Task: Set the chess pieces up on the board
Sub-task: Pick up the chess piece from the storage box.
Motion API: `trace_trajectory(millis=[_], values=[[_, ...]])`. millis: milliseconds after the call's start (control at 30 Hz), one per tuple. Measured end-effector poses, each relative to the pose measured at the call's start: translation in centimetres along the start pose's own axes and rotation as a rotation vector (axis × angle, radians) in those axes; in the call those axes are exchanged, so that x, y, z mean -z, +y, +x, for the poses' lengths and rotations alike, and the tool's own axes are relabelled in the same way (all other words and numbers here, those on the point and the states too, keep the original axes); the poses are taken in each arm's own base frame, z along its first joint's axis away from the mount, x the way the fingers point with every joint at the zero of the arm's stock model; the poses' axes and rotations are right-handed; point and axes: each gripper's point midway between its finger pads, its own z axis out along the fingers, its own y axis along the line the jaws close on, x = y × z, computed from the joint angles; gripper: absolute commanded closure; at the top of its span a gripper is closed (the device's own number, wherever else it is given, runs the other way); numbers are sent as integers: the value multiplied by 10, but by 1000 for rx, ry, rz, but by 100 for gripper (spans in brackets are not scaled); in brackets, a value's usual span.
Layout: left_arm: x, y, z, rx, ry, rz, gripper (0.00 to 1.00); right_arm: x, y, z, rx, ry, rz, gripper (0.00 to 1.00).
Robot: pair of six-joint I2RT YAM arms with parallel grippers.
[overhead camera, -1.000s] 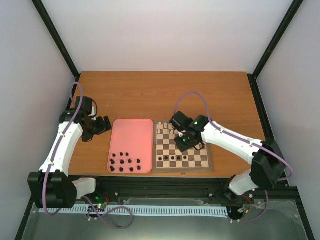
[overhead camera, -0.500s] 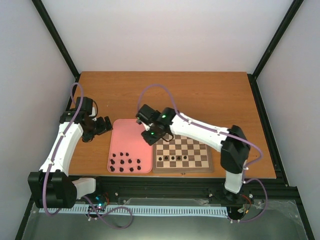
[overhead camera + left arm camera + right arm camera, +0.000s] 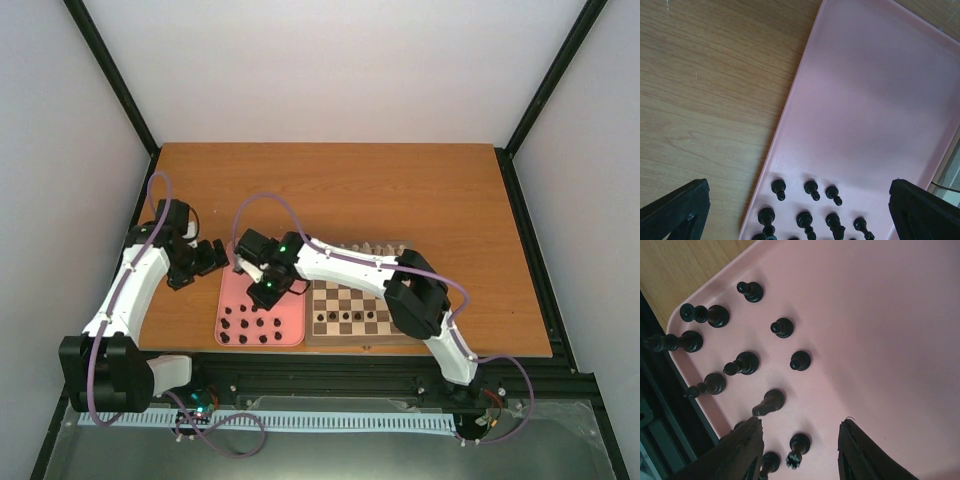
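Observation:
Several dark chess pieces [image 3: 250, 328] stand in the near end of a pink tray [image 3: 228, 292]. My right gripper [image 3: 268, 290] hangs open over them. In the right wrist view its jaws [image 3: 801, 422] hold nothing; a crowned dark piece [image 3: 799, 446] stands on the tray [image 3: 880, 315] below the gap, with a knight [image 3: 769, 402] beside the left finger. The board [image 3: 365, 340] lies right of the tray with a row of dark pieces [image 3: 345, 317] at its near side; the right arm hides its far part. My left gripper [image 3: 208, 256] is open at the tray's left edge, above bare table.
The pink tray [image 3: 865, 100] lies lengthwise beside the board, its far half bare. Bare wooden table [image 3: 330, 190] stretches behind both. The right arm spans across the board's far rows. A black frame rail [image 3: 330, 365] runs along the near table edge.
The right arm has swung left from over the board to over the tray's dark pieces, jaws still open. The left gripper has barely shifted.

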Motion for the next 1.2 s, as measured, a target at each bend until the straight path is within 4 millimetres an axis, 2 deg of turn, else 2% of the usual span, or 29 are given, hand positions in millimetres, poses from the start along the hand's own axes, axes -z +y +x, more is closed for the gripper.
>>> trace_trajectory(millis=[200, 433, 667, 933, 1200], values=[[-2, 3, 3, 2, 7, -13, 0, -24, 6, -6, 23, 17, -45, 58], [-2, 12, 2, 3, -3, -62, 0, -43, 3, -8, 23, 27, -46, 61], [-1, 25, 1, 13, -13, -127, 0, -47, 3, -10, 24, 21, -47, 61], [4, 51, -10, 140, -41, -168, 0, -46, 4, -15, 27, 11, -52, 61], [6, 58, -12, 193, -48, -173, 0, -56, 4, -12, 31, 31, -58, 64]])
